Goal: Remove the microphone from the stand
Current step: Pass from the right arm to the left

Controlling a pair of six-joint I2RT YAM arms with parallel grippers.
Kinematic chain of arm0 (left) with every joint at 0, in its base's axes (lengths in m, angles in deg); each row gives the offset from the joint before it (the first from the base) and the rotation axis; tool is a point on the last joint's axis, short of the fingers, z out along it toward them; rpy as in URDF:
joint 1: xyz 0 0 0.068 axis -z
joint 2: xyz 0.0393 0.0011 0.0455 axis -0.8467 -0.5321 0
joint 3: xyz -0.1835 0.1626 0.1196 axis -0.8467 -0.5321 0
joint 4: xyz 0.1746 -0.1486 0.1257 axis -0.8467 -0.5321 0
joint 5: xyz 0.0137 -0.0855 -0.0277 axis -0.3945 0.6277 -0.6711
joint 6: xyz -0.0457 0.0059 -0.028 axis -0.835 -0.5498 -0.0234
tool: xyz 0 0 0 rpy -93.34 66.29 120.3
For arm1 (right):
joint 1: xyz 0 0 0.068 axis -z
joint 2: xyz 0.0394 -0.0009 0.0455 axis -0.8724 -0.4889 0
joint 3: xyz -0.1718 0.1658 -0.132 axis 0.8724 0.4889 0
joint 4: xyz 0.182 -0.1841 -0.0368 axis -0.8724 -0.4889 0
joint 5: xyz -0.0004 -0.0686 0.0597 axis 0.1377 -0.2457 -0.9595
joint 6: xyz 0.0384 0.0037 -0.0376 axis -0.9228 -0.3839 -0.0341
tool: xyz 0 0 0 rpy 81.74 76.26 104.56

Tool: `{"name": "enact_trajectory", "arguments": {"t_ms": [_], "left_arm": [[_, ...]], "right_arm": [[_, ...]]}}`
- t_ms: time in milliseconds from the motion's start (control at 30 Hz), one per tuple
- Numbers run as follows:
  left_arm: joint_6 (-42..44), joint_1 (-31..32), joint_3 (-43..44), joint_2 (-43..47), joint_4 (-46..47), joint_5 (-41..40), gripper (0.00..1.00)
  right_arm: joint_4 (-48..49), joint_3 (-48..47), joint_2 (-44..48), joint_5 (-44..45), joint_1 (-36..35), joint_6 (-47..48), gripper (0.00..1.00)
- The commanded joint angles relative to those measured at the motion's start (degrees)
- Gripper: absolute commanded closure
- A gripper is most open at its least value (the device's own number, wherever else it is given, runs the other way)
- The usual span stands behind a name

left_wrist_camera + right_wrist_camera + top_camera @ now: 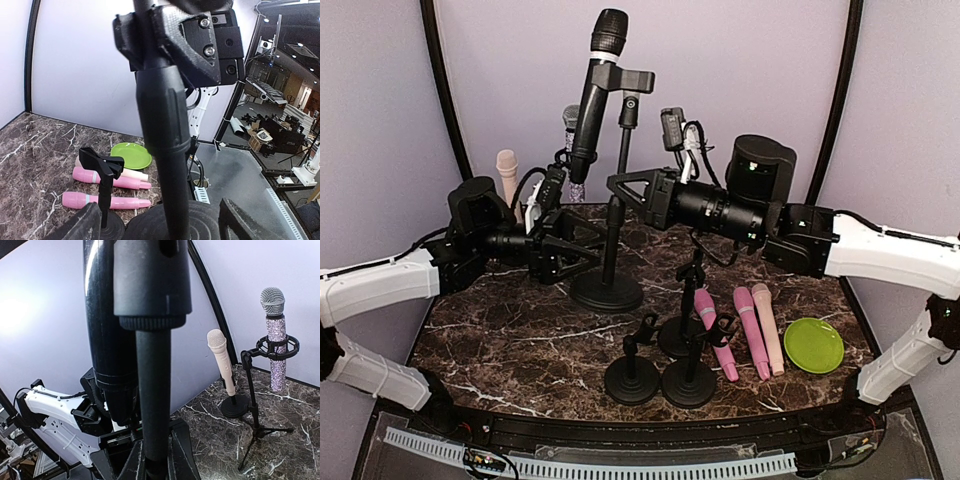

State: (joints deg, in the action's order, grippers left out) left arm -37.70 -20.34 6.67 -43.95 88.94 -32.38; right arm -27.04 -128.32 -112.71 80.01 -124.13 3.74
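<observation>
Handling judgement: the black handheld microphone with a mesh head (594,105) is appearing rigid, fairly light and top-heavy. Its smooth barrel is likely to be slipping under a weak grip, and the mesh is probably denting if squeezed.
Grasp point: the bare barrel below the black plastic clip (632,79) is offering the soundest hold, with the pull going along the barrel's own axis, away from the mesh.
Appearance: the microphone is showing a matt black tapering body, a pale band under the head and a rounded dark grille.
Location: the microphone is sitting tilted in the clip at the top of the tall black stand with a round base (607,292), which is being held up above the dark marbled worktop (510,345).
Left gripper (590,250): its jaws are standing wide apart either side of the lower pole and are holding nothing.
Right gripper (617,187): its jaws are clamping the stand's pole higher up and steadying it.
Risk: the stand is likely to be tipping if the microphone is dragged sideways out of the clip.
Progress: the microphone is not yet coming out of the clip.
</observation>
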Motion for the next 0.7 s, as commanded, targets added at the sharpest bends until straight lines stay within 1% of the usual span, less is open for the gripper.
{"name": "enact_trajectory", "arguments": {"t_ms": [0, 67, 133, 300, 433, 600, 667], "left_arm": [[0.8, 1.2, -1.6, 2.6, 3.5, -3.4, 0.17], [1.4, 1.4, -1.8, 2.7, 2.9, -5.2, 0.17], [1.9, 1.6, -1.7, 2.6, 2.4, -6.2, 0.17], [3.9, 2.6, -1.2, 1.9, -0.2, -7.7, 0.17], [4.2, 3.1, -1.1, 1.5, -0.5, -8.2, 0.17], [5.4, 3.9, -0.5, 1.0, -1.9, -8.9, 0.27], [6.0, 4.2, -0.3, 0.9, -2.5, -9.4, 0.28]], "right_arm": [[11.3, 0.4, 2.5, 2.9, -1.1, -2.0, 1.00], [12.2, 0.5, 2.1, 2.8, -1.4, -2.2, 1.00], [12.6, 0.4, 1.5, 5.1, -1.9, -2.1, 1.00], [14.3, 0.7, 1.0, 8.3, -2.6, -2.1, 1.00], [14.5, 0.9, 1.0, 10.8, -2.8, -2.2, 1.00], [13.7, 0.6, 0.4, 13.6, -3.1, -2.1, 1.00], [13.6, 0.5, 0.2, 14.9, -3.5, -1.5, 1.00]]}}
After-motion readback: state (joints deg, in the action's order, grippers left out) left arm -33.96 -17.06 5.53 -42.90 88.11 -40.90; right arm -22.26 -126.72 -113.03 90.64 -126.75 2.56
